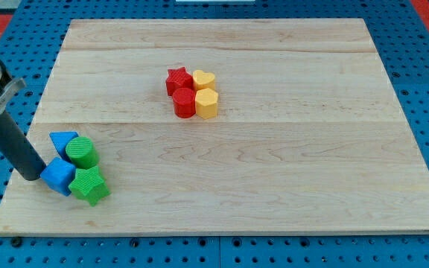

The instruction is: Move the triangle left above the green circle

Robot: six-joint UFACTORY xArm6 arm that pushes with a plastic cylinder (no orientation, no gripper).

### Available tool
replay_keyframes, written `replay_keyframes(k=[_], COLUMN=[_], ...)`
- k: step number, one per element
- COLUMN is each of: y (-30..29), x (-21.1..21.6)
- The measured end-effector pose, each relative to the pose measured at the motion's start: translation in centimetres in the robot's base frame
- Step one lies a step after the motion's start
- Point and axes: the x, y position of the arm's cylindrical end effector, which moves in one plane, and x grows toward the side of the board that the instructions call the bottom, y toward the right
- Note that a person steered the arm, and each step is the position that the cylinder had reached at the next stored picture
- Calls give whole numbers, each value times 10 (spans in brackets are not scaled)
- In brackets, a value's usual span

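On the worktop (289,186), one bunch sits toward 8 o'clock. There the blue triangle (62,141) touches the green circle (82,152) at its 10 o'clock, the blue cube (58,176) lies at the circle's 7 o'clock, the green star (89,186) at its 6 o'clock, and my tip (32,177) touches the cube at 9 o'clock. The other bunch sits toward 12 o'clock, well apart: the red star (177,79) beside the yellow heart (203,79), with the red cylinder (184,103) and yellow hexagon (206,103) at their 6 o'clock.

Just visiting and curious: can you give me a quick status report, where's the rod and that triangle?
My tip at board's left edge, against blue cube. Blue triangle touching green circle, on its left. Green star crowds below.
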Motion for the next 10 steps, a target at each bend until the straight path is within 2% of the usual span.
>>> replay_keyframes(k=[2,3,5,6,8,10], y=[1,4,57,81,81,81], x=[-1,-43,-125,-145,-183,-187])
